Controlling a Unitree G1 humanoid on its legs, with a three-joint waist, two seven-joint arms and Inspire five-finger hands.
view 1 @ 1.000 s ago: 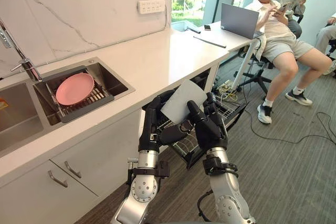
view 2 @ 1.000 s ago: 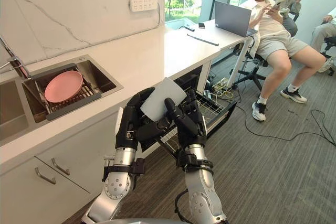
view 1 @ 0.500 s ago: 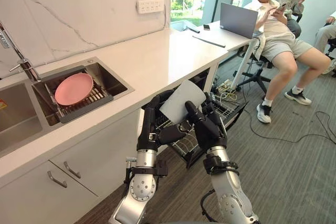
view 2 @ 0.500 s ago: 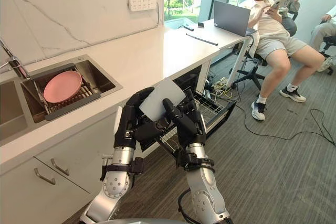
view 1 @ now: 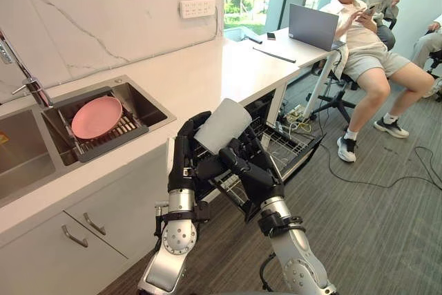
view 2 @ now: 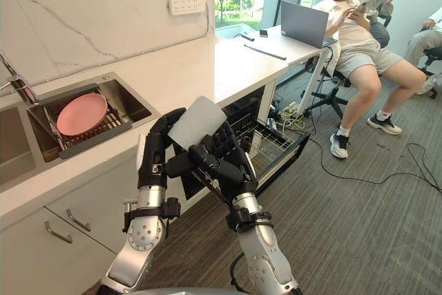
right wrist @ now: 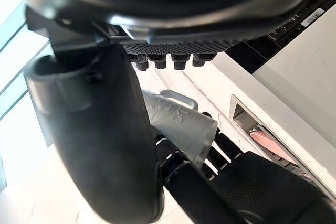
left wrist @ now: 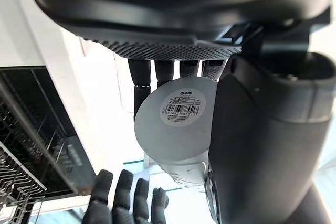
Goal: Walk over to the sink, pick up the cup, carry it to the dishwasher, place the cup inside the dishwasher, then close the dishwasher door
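Below the counter point(view 1: 242, 74), by the open dishwasher point(view 1: 290, 144), the left hand point(view 1: 183, 151) is clasping the cup point(view 1: 222, 124); the right hand point(view 1: 252, 176) is sitting at its 5 o'clock, grip unclear.

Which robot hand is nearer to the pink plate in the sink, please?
Left. The left robot hand holds the cup on the side toward the plate; the right robot hand is in front of the cup, farther from the plate.

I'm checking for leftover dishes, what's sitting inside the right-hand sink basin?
A pink plate lies on a dark rack inside the sink basin. The plate and rack cover the basin floor beneath them, so anything there can't be seen.
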